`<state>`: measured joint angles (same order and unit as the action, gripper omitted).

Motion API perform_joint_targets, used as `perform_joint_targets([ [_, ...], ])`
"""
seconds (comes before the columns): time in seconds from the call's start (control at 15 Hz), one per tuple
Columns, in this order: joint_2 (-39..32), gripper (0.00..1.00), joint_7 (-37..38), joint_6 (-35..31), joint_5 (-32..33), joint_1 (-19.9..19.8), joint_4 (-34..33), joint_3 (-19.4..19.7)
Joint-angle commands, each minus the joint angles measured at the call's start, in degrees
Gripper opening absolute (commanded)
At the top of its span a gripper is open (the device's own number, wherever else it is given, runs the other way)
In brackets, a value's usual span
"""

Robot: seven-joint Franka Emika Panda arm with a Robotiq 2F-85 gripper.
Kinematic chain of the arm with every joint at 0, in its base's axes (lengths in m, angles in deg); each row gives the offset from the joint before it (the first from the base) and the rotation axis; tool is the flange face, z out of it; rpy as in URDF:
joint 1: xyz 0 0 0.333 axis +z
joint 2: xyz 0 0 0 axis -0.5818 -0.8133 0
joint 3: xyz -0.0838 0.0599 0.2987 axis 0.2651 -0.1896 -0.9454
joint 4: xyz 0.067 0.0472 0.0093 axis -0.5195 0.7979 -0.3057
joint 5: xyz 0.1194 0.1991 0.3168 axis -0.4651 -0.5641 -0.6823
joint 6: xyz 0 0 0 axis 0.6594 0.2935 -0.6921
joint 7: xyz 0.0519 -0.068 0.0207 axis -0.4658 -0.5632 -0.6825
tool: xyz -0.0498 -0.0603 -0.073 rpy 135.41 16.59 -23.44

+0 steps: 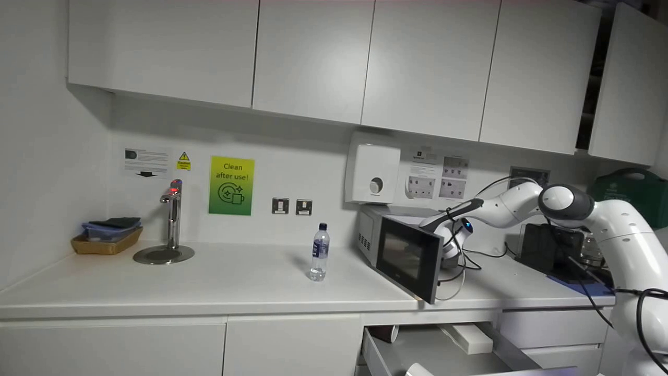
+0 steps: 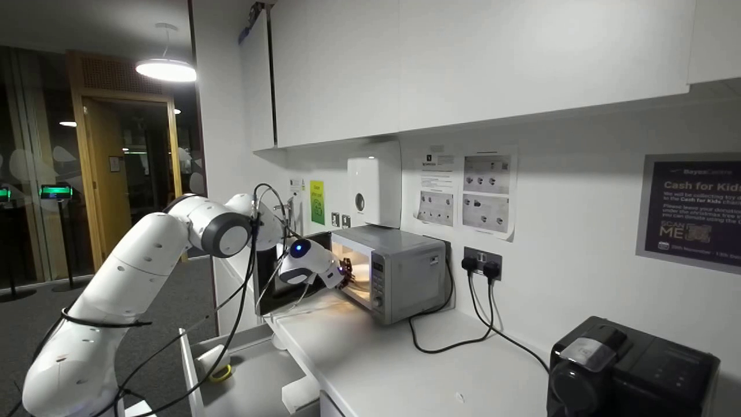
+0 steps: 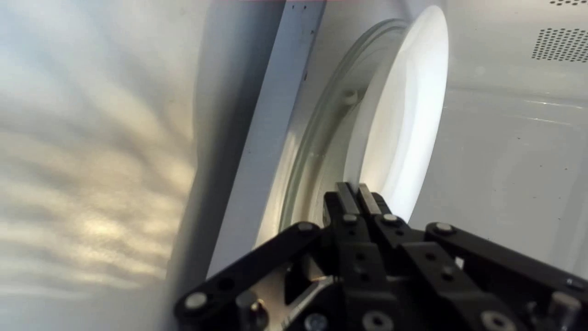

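Currently, the hand (image 3: 357, 186) is pressed together at lower centre of the wrist view, pinching the rim of a white plate (image 3: 406, 110). Rim enters between the two fingertips (image 3: 369, 200); how deep the bite goes is hidden. Plate is inside the microwave (image 2: 411, 278), over a glass turntable (image 3: 317, 154), spanning upper right of centre down to the hand; its lower end disappears behind the hand. Cannot tell whether plate and turntable touch. Left third of the wrist view: pale, blurred surface, hard to make out.

In an exterior view the arm (image 2: 127, 269) rises from lower left; the hand is only a small dark patch near frame centre, at the lit microwave mouth. Plate too indistinct there to outline.

In an exterior view the swung-out door (image 1: 409, 250), right of centre, conceals both hand and plate. Bottle (image 1: 319, 256) stands on the desk (image 1: 224, 282) near frame centre. Drawer (image 1: 430, 347), lower right, is pulled out and cropped by the bottom edge, as is a white cup (image 1: 417, 371) in it.
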<state>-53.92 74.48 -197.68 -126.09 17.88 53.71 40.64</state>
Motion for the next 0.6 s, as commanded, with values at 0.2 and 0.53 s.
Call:
perform_joint_targets([
  [0.2,8.76,0.01,-0.44,1.33,-0.29,-1.99,8.1,-1.02],
  [0.53,11.54,0.01,-0.39,1.5,-0.89,-1.22,10.78,-0.03],
])
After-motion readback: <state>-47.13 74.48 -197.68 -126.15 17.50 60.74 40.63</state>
